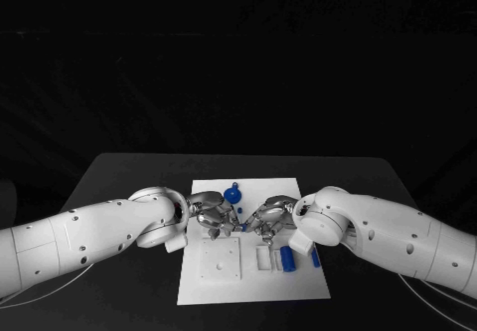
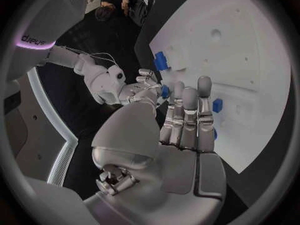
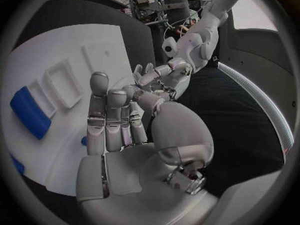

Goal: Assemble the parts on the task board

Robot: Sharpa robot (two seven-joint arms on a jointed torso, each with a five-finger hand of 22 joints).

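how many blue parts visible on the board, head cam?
4. A round part at the board's far end, a small piece between the two hands, a cylinder and a thin piece near the right edge. The hands may hide more.

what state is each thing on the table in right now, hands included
task board: flat on the black table
left hand: over the board, fingertips meeting the right hand's
right hand: over the board; a small blue part sits between the two hands, which hand holds it unclear
round blue part: on the board's far end
long blue part: lying by a white frame
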